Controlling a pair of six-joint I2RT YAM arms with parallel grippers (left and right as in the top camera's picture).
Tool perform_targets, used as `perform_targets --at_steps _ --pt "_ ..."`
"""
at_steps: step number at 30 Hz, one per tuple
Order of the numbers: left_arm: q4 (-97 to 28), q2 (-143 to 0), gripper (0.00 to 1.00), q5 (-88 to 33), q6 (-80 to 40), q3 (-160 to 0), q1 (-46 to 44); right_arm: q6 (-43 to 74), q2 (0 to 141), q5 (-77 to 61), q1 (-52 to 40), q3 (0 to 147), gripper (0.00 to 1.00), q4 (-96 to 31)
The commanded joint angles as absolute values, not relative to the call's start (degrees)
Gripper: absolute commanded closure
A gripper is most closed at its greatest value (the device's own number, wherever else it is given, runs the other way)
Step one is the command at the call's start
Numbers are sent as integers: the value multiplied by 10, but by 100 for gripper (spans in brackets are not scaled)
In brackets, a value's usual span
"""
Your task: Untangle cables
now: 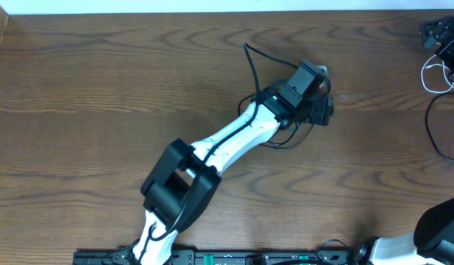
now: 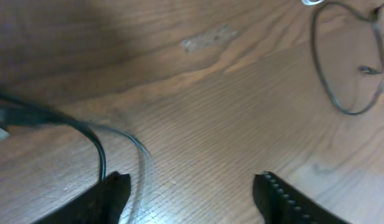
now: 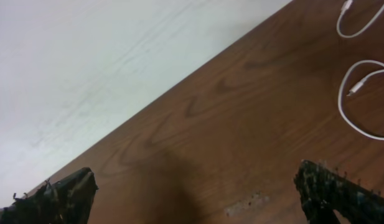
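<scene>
Overhead, the white-and-black left arm [image 1: 241, 136] reaches to the middle of the brown wooden worktop [image 1: 101, 88]. Its end sits over a thin black cable [image 1: 252, 60] that lies looped beneath it. A shorter thin white cable [image 1: 424, 73] loops near the far right corner. From the left wrist, the left gripper [image 2: 192, 199] stands well open and grips nothing, with the black cable curving beside one finger [image 2: 111, 196]. From the right wrist, the right gripper [image 3: 198, 199] gapes wide and empty, the white cable lying ahead.

Wooden table [image 1: 101, 88], black cable [image 1: 253, 62] mid-table, white cable [image 1: 424, 76] near its corner
</scene>
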State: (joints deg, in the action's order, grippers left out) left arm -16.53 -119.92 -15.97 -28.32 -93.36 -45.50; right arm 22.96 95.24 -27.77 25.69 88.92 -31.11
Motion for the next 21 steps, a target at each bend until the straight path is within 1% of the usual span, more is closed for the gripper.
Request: perform_targets --at_steps 1,5,9,12,15,17,21 --pt "-162 -1204 28 -134 -303 -940 -455 220 957 -245 255 892 3 -321" --pt "-157 -1198 28 -125 -299 -940 -448 222 960 -206 254 892 4 -346" --pt "-159 -1178 28 -126 -282 -940 -435 222 970 -210 250 892 4 -375" --pt "-173 -1150 28 -125 -257 -940 -420 214 982 -212 236 891 7 -403" --pt "-209 -1112 28 -123 -236 -940 -398 172 998 -213 207 891 15 -435" --pt "-246 -1087 28 -118 -226 -940 -379 129 1011 -213 180 891 19 -444" --pt "-330 -1052 28 -67 -226 -940 -335 51 1039 -198 117 891 18 -444"
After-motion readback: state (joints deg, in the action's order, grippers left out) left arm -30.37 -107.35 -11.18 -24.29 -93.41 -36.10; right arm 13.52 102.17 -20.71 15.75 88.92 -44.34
